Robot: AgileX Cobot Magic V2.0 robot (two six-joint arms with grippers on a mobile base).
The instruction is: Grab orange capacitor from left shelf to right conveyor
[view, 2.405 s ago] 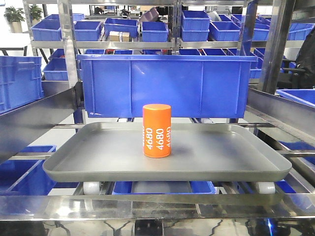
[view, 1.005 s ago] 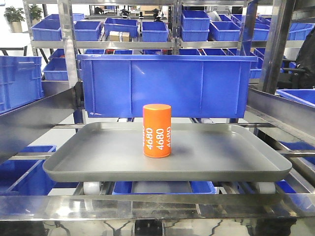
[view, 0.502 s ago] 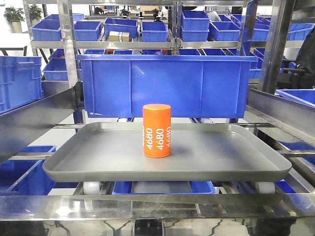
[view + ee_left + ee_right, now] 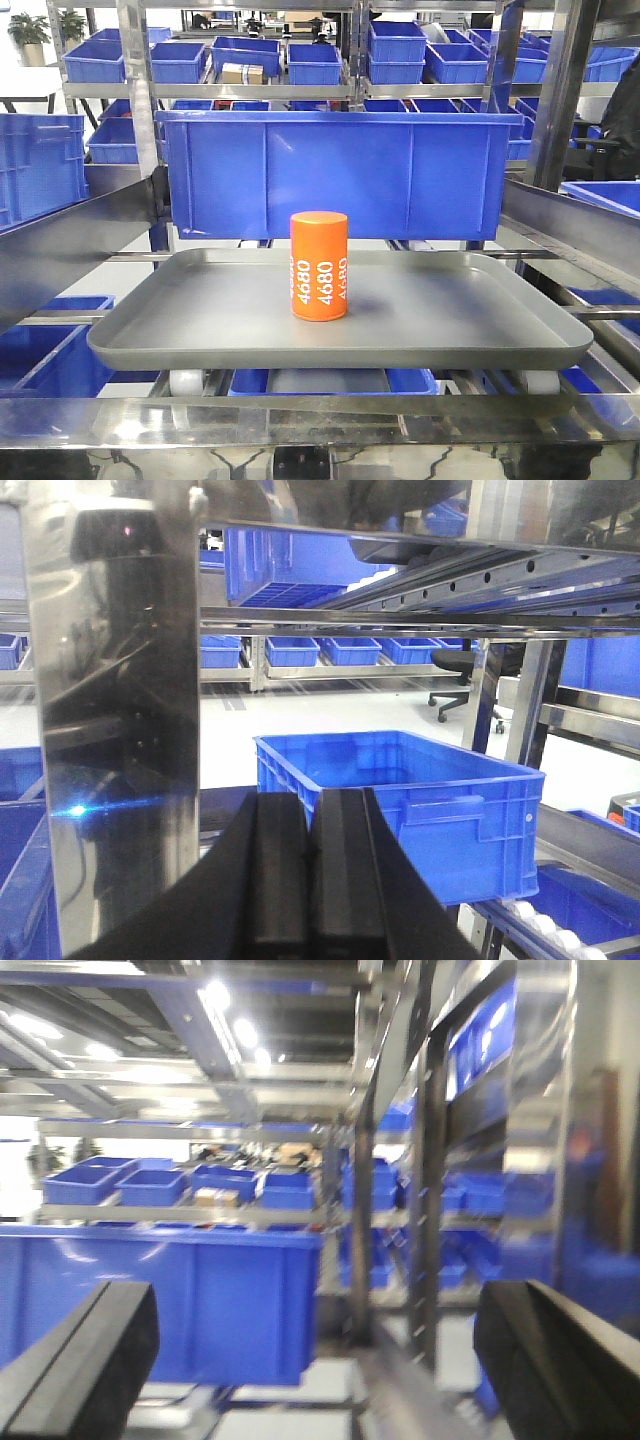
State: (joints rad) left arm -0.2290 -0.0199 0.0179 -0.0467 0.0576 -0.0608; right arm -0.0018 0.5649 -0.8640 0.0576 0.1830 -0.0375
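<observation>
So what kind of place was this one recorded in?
Most likely a warehouse or factory parts store. Steel-framed shelving behind holds rows of blue plastic bins. The near steel rack carries a grey tray on rollers, with an orange capacitor marked 4680 standing in it.

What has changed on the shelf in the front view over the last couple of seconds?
Nothing visibly changed. The orange capacitor stands upright at the same spot on the grey tray, untouched, and the big blue bin sits behind it as before.
</observation>
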